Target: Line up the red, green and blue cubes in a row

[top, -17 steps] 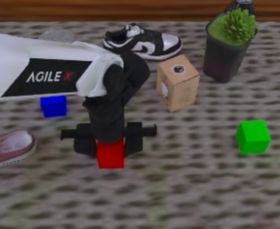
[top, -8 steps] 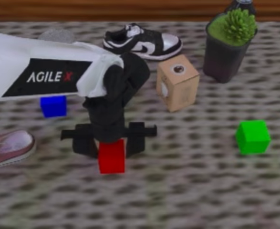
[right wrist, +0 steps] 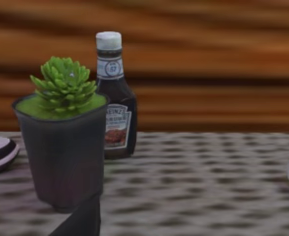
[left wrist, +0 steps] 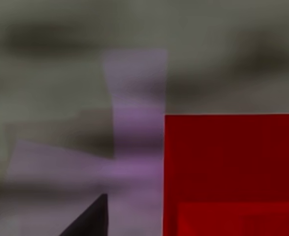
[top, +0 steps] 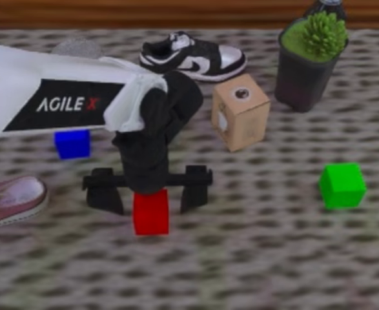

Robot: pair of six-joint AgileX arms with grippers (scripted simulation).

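Your left gripper (top: 152, 192) hangs over the red cube (top: 151, 212) near the middle of the table, its two black fingers (top: 196, 188) spread wide with clear gaps on either side of the cube, holding nothing. The left wrist view shows the red cube (left wrist: 232, 172) close up, flat-faced and sharp-edged, sitting square on the woven tabletop. The blue cube (top: 71, 143) lies to the left, partly tucked under the white arm, and the green cube (top: 342, 185) sits well apart at the right, so no row exists yet. Judge these cubes as light, rigid and smooth; they should not crush, but plain faces may slip if pinched near a corner, so take each one across two opposite flat sides, centred and low. Your right arm is out of the top view; its wrist camera looks at a potted plant (right wrist: 65, 142) and a sauce bottle (right wrist: 114, 96), and whether its fingers are apart or closed cannot be told
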